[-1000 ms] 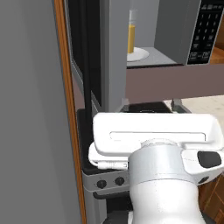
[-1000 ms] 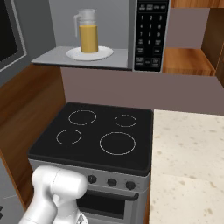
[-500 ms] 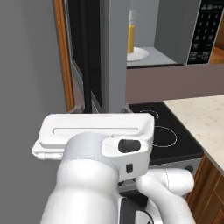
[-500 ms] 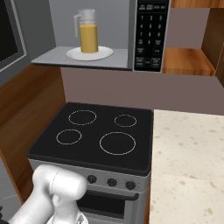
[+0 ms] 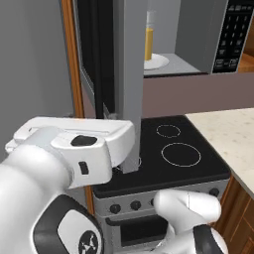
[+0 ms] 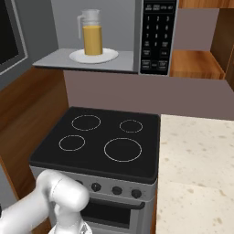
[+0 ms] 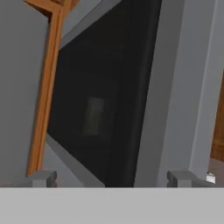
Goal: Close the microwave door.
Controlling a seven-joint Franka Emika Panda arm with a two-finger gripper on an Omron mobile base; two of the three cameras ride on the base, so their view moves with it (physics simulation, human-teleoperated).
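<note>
The arm has swung left and up — the jaws, spread apart, now face the microwave door [image 7: 109, 105], wide open just ahead. Push its outer face squarely, sweeping toward the microwave [image 6: 155, 36].

A black four-ring cooktop [image 6: 98, 139] serves as the landmark. Below it sits the grey oven front [image 6: 112, 201] with a row of round black knobs [image 6: 116, 190]. To the right of the cooktop, touching its edge, lies a pale speckled stone counter [image 6: 196, 169], with brown wooden cabinet fronts [image 5: 240, 211] beneath it. Behind the cooktop runs a plain mauve-brown back wall [image 6: 151, 93]. Above and to the right of the cooktop hang wooden shelves or cabinets [image 6: 194, 64]. To the left of the cooktop stands a brown wood panel [image 6: 25, 119], and beyond it a flat grey wall [image 5: 32, 59] edged by an orange-brown wooden strip [image 5: 72, 59]. The light is even and soft.
</note>
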